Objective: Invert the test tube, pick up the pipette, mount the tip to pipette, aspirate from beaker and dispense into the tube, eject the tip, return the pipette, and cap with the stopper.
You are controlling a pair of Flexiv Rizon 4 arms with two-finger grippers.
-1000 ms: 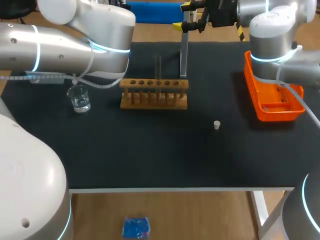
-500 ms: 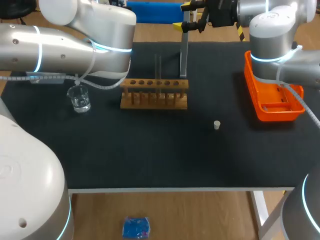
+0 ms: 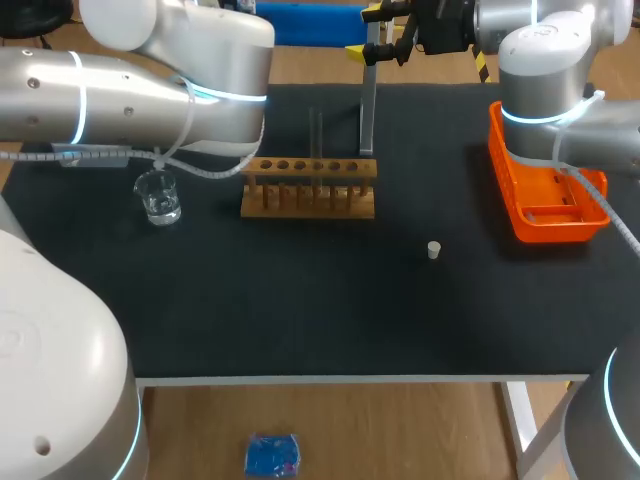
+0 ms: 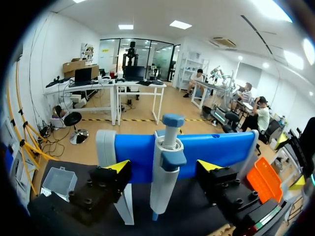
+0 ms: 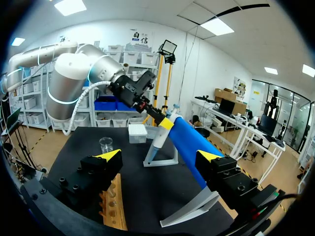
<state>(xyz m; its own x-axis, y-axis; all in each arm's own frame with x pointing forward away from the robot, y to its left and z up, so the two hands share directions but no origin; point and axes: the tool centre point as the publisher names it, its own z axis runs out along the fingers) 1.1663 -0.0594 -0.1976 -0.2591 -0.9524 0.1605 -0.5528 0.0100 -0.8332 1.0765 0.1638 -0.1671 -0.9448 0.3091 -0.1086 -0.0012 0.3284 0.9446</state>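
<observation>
fingers (image 4: 118, 167) of the left gripper (image 4: 163, 166) stand wide apart, one on each side of the pipette (image 4: 166, 167). there is a clear gap on both sides, so neither yellow tip touches it. the pipette, white with a blue head, rests on its stand (image 3: 367, 110) at the far edge of the table (image 3: 300, 310). from the right wrist, the left gripper's yellow tips show up by the pipette's upper part. a clear tip box (image 4: 59, 181) lies on the table near the stand, on the left arm's side of it. the right gripper (image 5: 160, 157) has its fingers (image 5: 109, 157) spread as well, with nothing held between them. it sits close by the stand, at its right end, and the wooden rack (image 3: 308, 187) lies below and just ahead of its fingers. a test tube (image 3: 318, 135) stands upright in the rack, near the middle of the row of holes; which end is up cannot be told. a beaker (image 3: 158, 196) with clear liquid stands on the dark mat near the rack's left end, not touching it. the small pale stopper (image 3: 434, 250) lies alone on the mat, between the rack and the orange tray (image 3: 545, 228) at the table's right side, apart from both.
</observation>
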